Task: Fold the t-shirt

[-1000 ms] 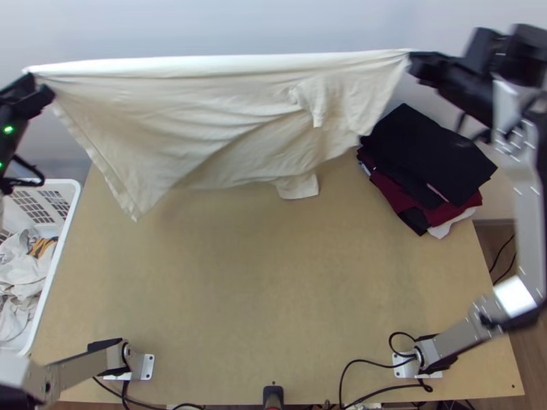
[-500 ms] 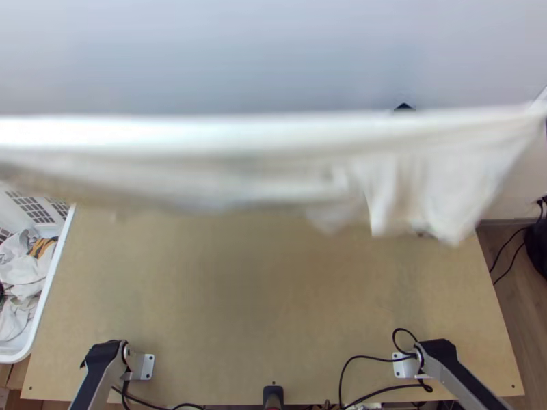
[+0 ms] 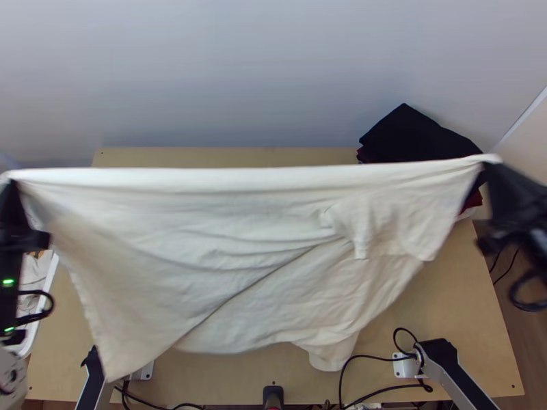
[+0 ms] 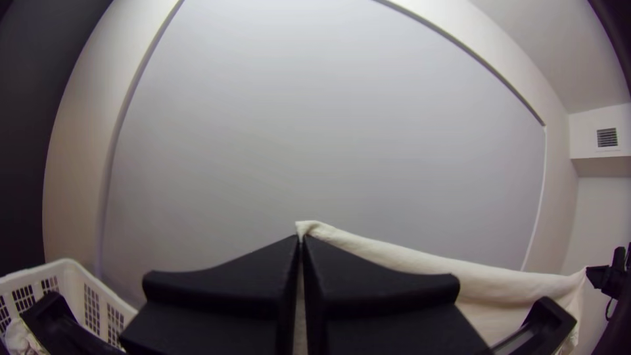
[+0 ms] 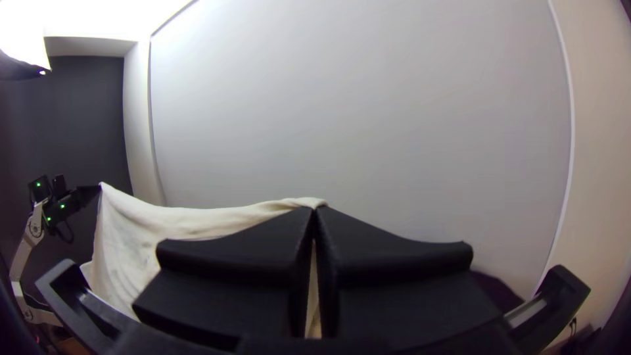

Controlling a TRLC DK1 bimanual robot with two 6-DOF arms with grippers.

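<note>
A cream T-shirt (image 3: 225,253) hangs stretched above a light wooden table (image 3: 437,314), its top edge drawn taut between two robotic grippers. The left gripper (image 4: 300,240) has its fingers pressed together on one corner; the right gripper (image 5: 315,212) pinches the opposite corner just as tightly. The cloth looks light, soft and limp, likely to crease if laid down slack. Those two corners seem the right holds for lowering it; the loose lower corner (image 3: 116,352) might serve next for smoothing.
</note>
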